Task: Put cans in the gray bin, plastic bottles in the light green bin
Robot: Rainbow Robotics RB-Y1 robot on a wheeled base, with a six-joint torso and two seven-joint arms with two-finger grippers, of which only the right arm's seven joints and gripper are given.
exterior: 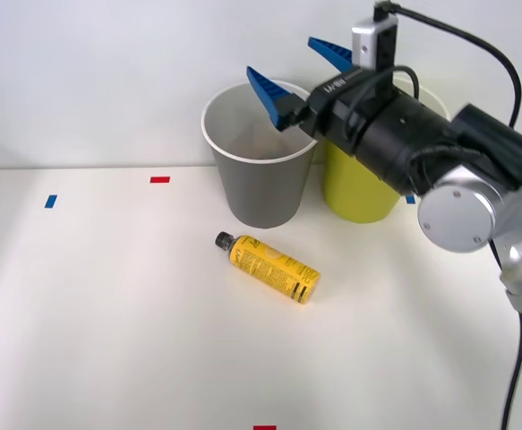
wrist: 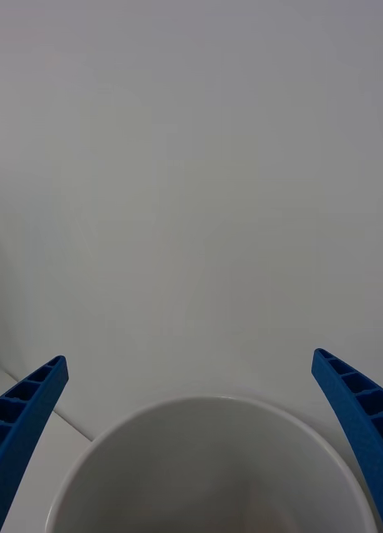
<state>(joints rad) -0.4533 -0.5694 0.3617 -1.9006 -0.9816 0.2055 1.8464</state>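
The right gripper [exterior: 301, 73] is hovering over the gray bin [exterior: 259, 193] rim, its fingers [wrist: 25, 416] spread wide and holding nothing. The plastic bottle [exterior: 268, 267] is lying on the table [exterior: 108, 313] at the bin's 6 o'clock, cap pointing toward 10 o'clock. It is probably light, smooth and prone to rolling; gripping across the labelled mid-body looks safest.

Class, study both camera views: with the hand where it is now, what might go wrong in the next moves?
1. The open right hand hangs over the gray bin; swinging away low might clip the white rim and tip it.
2. The yellow bottle lies on its side on the table, so a poorly centred grip may roll it.
3. The light green bin touches or nearly touches the gray one, so a sloppy drop may land in the wrong bin.
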